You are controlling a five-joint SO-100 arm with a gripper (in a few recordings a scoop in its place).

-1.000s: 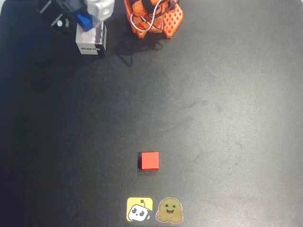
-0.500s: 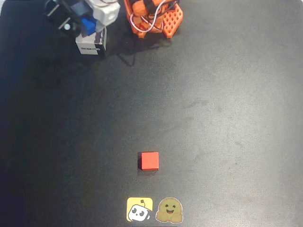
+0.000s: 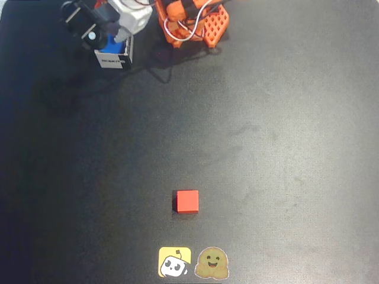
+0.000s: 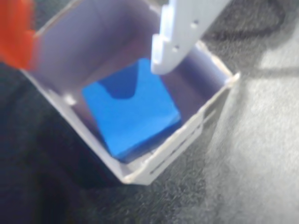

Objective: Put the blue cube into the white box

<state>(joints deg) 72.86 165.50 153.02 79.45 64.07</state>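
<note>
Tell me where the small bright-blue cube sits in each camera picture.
Overhead view: the small bright-blue cube is at top left, inside the small white open-topped box, partly under the gripper.
Wrist view: picture centre, on the box floor.
Shared landmark: the white box.

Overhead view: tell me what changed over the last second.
The gripper let go of the small bright-blue cube, which now lies inside the white square open-topped box; the gripper has sunk slightly. The red cube and both stickers stayed put.
</note>
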